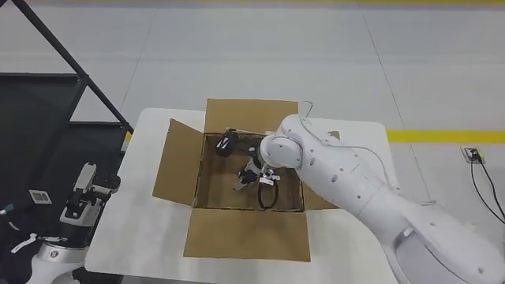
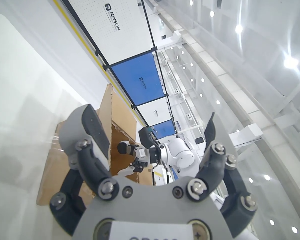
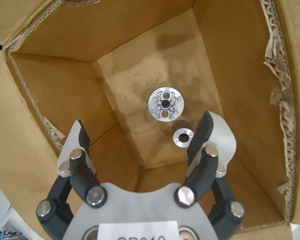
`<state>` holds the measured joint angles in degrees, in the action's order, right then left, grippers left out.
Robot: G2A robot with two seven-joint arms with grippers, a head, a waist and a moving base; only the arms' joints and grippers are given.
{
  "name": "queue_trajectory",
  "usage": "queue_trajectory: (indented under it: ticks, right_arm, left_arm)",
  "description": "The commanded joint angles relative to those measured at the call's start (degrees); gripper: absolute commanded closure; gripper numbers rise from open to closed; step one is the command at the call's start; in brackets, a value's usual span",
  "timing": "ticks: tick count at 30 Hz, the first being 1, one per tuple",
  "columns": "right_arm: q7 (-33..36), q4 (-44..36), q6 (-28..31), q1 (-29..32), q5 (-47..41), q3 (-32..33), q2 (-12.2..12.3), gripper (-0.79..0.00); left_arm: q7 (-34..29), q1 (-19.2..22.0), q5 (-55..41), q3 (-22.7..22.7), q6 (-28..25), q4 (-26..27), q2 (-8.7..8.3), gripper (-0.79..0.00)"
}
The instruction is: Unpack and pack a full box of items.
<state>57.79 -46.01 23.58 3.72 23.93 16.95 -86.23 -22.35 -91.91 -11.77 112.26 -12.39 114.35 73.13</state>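
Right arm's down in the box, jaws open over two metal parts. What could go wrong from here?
1. The small ring sits close beside the flat disc and right by one finger of the right gripper; closing may knock it or catch the wrong part.
2. The disc lies flat on the box floor, so the fingers may slide off its rim.
3. The walls are close, with a torn edge; lifting out could snag and drag the box.
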Motion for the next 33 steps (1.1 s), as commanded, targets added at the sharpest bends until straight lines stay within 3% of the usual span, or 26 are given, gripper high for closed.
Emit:
queue_trajectory:
  ticks: [1,10,15,26,27,28,30,31,33]
  right_arm:
    - [0.05,-0.99,-0.04,0.04,0.08,0.06,0.17,-0.785]
    - [-0.89,-1.09,0.02,0.91,0.21,-0.02,0.09,-0.785]
    - [-7.42,0.32,-4.01,2.44,8.61,-2.12,-1.52,-0.785]
    - [-16.28,13.17,4.0,3.49,13.41,-3.65,-6.86,-0.785]
    - [-16.73,14.15,4.52,3.48,13.73,-3.75,-7.38,-0.72]
    - [-17.2,15.08,4.76,3.48,13.99,-3.8,-7.89,-0.566]
    - [-17.82,16.93,4.83,3.42,14.41,-3.83,-8.92,-0.385]
    - [-18.04,17.82,5.04,3.35,14.57,-3.83,-9.4,-0.323]
    - [-18.02,19.54,5.36,3.23,14.87,-3.85,-10.36,-0.305]
  left_arm:
    - [0.02,0.01,0.02,-0.01,-0.01,0.01,0.0,-0.785]
    - [0.02,0.01,0.02,-0.01,-0.01,0.01,0.0,-0.785]
    - [0.9,-0.36,0.13,-0.4,0.56,0.55,-0.01,-0.785]
    - [2.76,-1.24,-0.48,0.02,0.83,1.5,-0.02,-0.785]
    - [2.76,-1.24,-0.48,0.02,0.83,1.5,-0.02,-0.785]
    - [2.76,-1.24,-0.48,0.02,0.83,1.5,-0.02,-0.785]
    - [2.76,-1.24,-0.48,0.02,0.83,1.5,-0.02,-0.785]
    - [2.76,-1.24,-0.48,0.02,0.83,1.5,-0.02,-0.785]
    - [2.76,-1.24,-0.48,0.02,0.83,1.5,-0.02,-0.785]
